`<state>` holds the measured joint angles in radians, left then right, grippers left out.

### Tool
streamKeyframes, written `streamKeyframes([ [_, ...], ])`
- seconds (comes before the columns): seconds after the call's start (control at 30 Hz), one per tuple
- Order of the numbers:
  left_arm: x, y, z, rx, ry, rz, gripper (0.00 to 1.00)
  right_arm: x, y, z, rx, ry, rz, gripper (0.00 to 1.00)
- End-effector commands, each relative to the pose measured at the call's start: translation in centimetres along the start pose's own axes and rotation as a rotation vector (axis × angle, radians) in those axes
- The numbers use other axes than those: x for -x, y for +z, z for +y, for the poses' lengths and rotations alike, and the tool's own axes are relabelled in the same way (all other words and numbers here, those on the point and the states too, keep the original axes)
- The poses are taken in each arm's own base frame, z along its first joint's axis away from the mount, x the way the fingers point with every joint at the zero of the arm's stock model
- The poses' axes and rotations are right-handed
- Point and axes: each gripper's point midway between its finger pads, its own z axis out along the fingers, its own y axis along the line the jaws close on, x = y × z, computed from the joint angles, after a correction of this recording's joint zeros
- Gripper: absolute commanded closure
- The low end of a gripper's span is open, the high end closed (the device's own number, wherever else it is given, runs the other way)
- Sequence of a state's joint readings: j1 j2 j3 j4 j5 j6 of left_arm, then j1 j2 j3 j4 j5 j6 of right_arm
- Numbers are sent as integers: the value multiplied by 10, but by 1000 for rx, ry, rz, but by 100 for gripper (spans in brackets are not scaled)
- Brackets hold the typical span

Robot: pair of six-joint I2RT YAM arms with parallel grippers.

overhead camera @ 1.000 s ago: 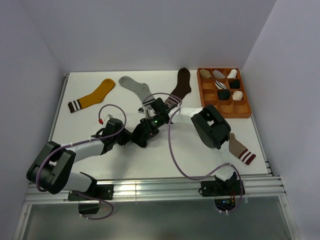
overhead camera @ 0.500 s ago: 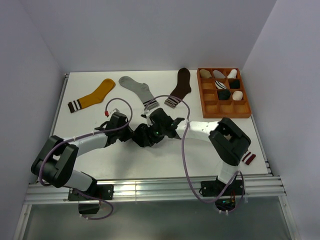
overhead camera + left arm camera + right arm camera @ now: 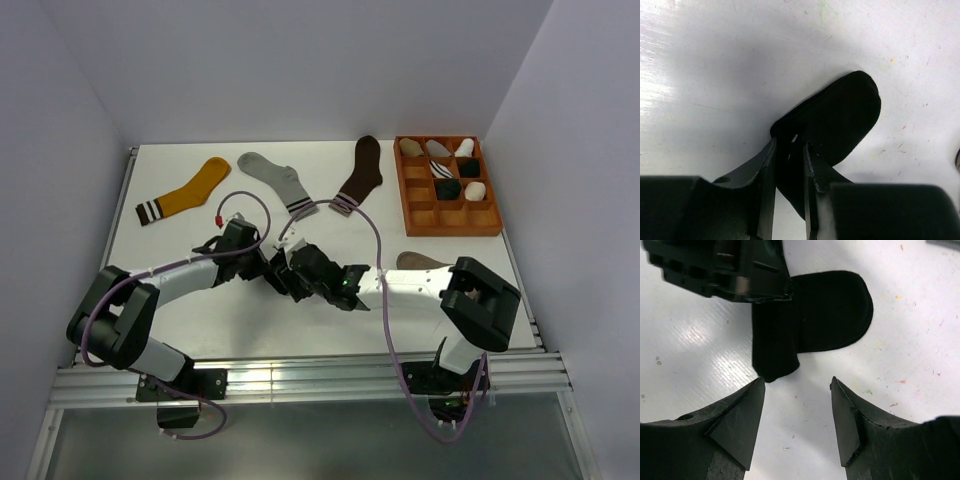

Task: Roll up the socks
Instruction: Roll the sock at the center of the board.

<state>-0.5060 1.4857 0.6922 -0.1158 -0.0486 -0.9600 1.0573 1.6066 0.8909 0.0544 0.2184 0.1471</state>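
just ahead of the arm bases, the left gripper [image 3: 790, 142] is clamped on the black sock [image 3: 840, 110]. its fingers are nearly together on a fold of the fabric, likely to pin one end while the rest is turned over. the sock lies folded on the table [image 3: 300, 335] about midway across, its rounded end pointing away from the left gripper.

facing it, the right gripper [image 3: 797, 382] hovers just beside the sock's free edge. its fingers are spread wide with nothing between them, placed, it seems, to take the loose end and tighten the roll. from above, the two tools crowd the sock so closely that it is hard to tell how far it is rolled.

to the right, a taupe sock [image 3: 420, 260] lies flat, partly hidden by the right forearm and not yet rolled. farther back, a yellow sock [image 3: 190, 190], a grey sock [image 3: 275, 180] and a brown sock [image 3: 360, 175] lie spread in a row, well apart from the work. at the far right, the tray [image 3: 455, 229] holds rolled bundles in its compartments, probably where a finished roll belongs.
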Motion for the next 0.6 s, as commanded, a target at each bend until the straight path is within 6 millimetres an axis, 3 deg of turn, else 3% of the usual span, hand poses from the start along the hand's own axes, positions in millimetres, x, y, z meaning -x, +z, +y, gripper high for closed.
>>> streamKeyframes([
  [0.0, -9, 0, 13, 62, 64, 43, 93, 24, -5, 0, -79, -67, -106, 37],
  [0.17, -9, 0, 12, 64, 75, 53, 93, 24, -1, 8, -121, -137, -129, 38],
  [0.57, -11, 2, 7, 59, 85, 86, 93, 24, 11, 51, -102, -311, -148, 39],
])
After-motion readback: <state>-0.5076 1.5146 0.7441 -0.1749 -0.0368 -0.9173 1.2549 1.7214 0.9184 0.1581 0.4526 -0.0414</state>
